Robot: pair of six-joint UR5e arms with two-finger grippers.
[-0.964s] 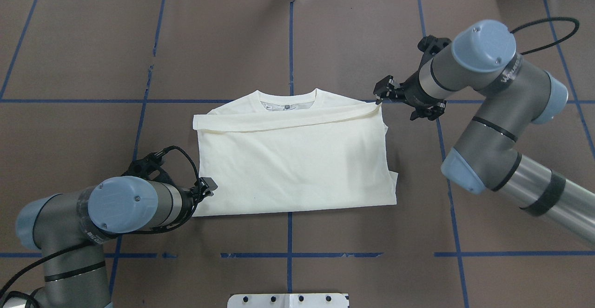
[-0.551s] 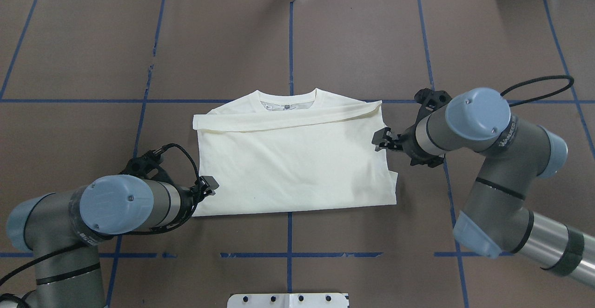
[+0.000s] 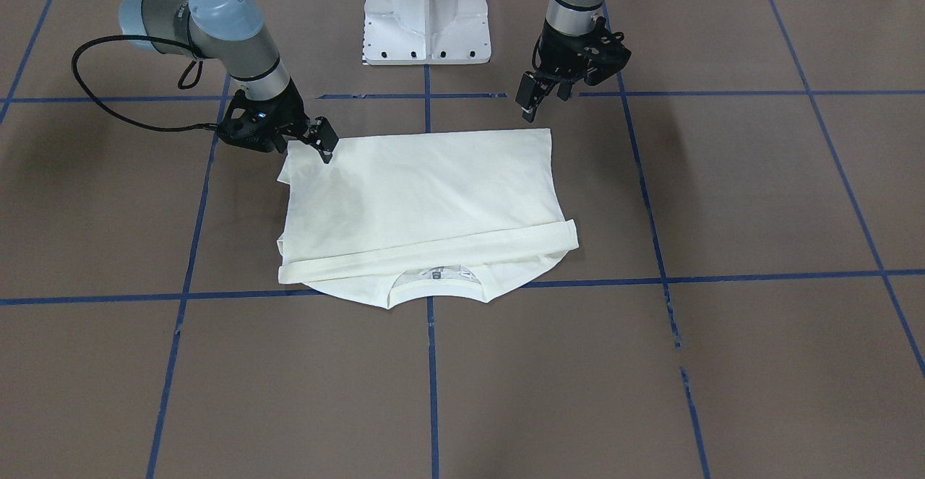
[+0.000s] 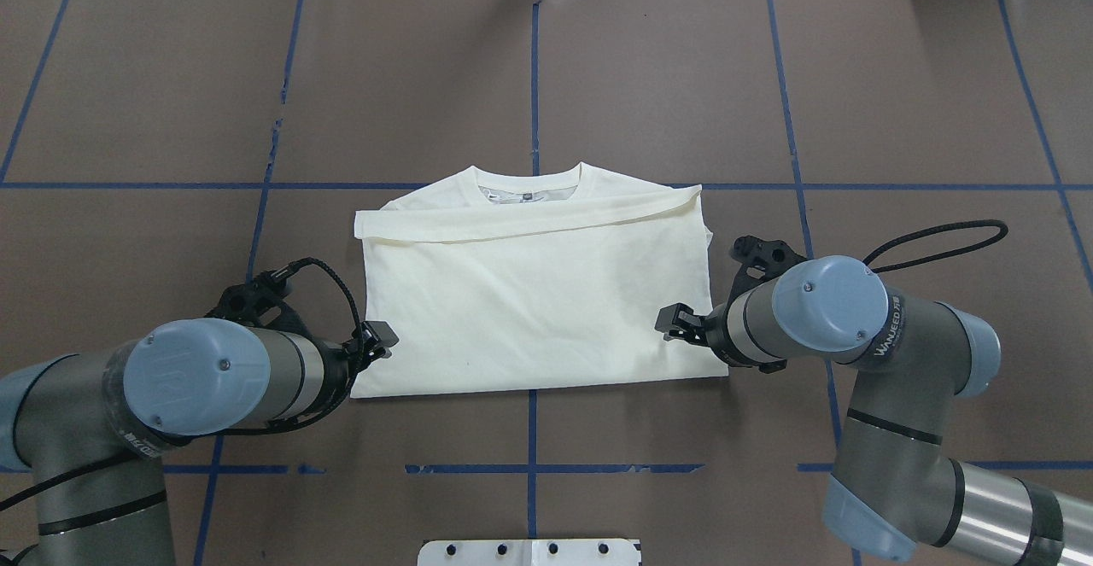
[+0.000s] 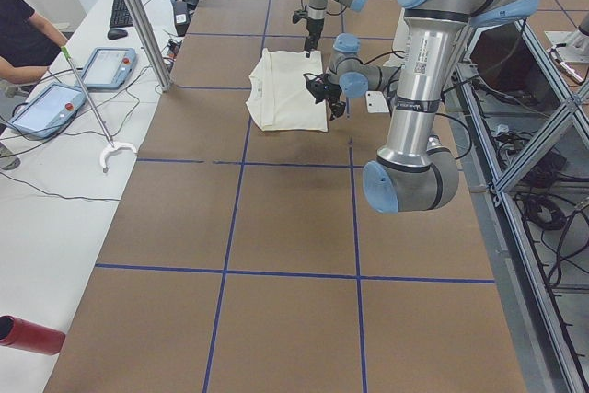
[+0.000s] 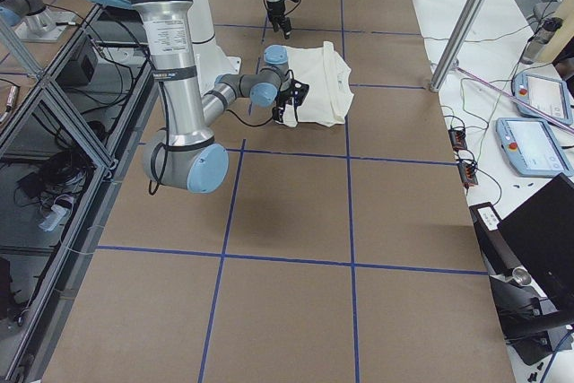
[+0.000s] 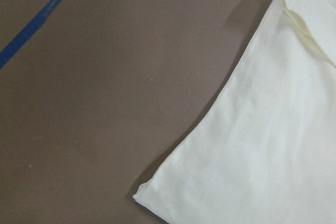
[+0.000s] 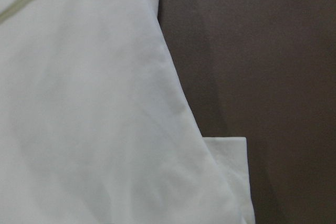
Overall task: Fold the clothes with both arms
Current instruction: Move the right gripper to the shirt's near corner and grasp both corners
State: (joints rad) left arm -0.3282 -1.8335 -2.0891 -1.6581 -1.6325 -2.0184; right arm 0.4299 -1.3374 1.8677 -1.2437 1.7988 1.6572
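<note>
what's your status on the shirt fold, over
Left gripper, right gripper at shirt's near corners, jaws unclear. Shirt flat, sleeve folded across, plain side up. Nothing in the way.

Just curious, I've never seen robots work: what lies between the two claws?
The folded cream shirt fills the stretch between the left gripper and right gripper, clearest in the overhead view.

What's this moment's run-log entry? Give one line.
shirt folded, plain side up; left gripper at hem corner; right gripper at hem corner

The brown table [image 4: 897, 105], gridded with blue tape lines [image 4: 534, 79], bears a folded cream shirt [image 4: 538, 301].
</note>
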